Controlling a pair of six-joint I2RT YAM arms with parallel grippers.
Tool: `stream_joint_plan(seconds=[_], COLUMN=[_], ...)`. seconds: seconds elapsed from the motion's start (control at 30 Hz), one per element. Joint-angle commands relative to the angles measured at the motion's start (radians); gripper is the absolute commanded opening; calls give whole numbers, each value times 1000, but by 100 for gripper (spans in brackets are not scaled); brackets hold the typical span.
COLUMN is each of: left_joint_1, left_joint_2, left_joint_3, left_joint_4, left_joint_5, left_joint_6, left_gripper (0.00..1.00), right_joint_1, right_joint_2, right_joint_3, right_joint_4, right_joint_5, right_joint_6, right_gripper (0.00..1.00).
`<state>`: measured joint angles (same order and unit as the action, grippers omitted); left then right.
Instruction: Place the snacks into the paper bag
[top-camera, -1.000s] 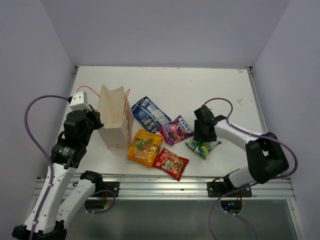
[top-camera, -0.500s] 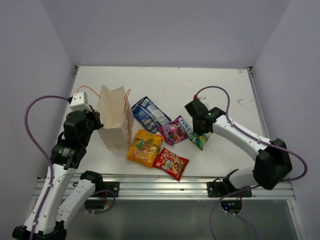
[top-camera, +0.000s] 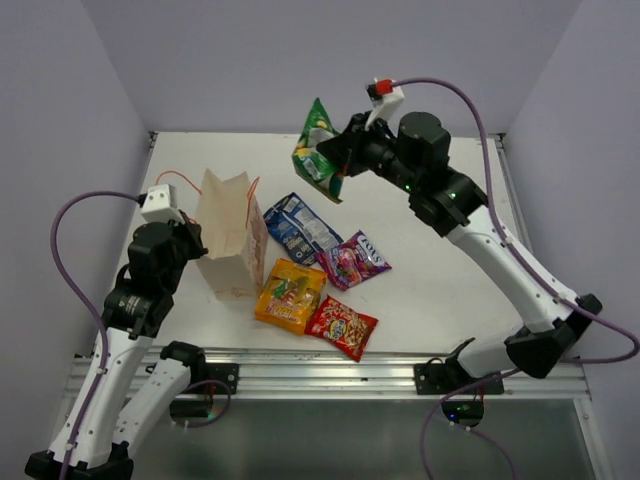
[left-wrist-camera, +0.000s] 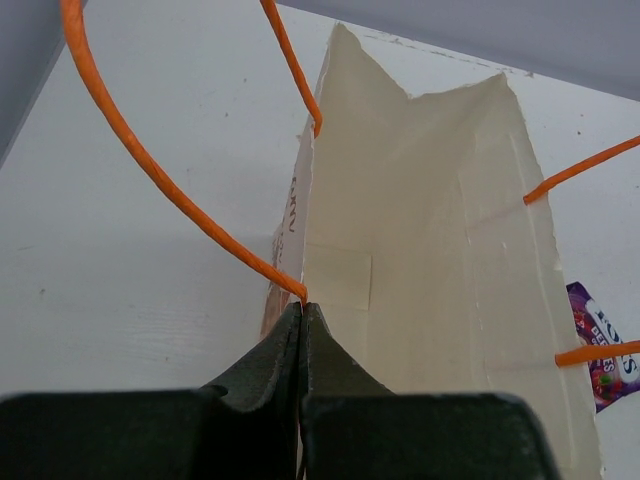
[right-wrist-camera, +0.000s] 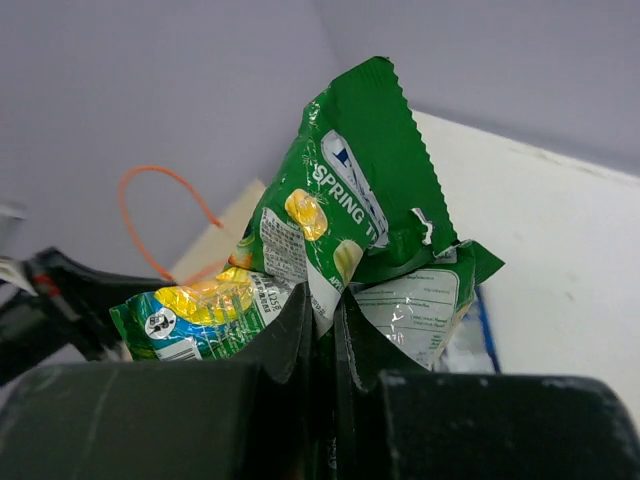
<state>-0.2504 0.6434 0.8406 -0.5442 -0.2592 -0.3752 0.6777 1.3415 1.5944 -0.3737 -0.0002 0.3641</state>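
Right pincer (top-camera: 343, 158), green-white packet (top-camera: 319, 150) aloft — bag (top-camera: 228, 238) upright

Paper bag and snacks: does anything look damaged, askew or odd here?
No spill shows. The green packet is crumpled and folded where the right hand pinches it in the air. The paper bag stands upright with an uneven, creased rim, which the left hand pinches.
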Motion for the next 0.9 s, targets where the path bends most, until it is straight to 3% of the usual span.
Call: stream_joint_plan(seconds=[0.0, 0.1, 0.4, 0.87], left_joint_1=[-4, -4, -4, -4], left_joint_2=[-1, -1, 2, -5], left_joint_3=[-11, -12, -15, -18], left_joint_4=[39, 41, 44, 49], left_joint_5=[26, 28, 34, 38], left_joint_6=[21, 21, 22, 25], left_gripper=[0, 0, 0, 0], right_joint_1=[22, 60, 238, 289], right_joint_2=[157, 316, 676, 620], right_joint_3=[114, 276, 740, 320], right_joint_4=[367, 466, 335, 346], right_joint_5=[-366, -472, -546, -462], right_joint_6=[39, 93, 76, 16], right_gripper=[1, 2, 2, 4])
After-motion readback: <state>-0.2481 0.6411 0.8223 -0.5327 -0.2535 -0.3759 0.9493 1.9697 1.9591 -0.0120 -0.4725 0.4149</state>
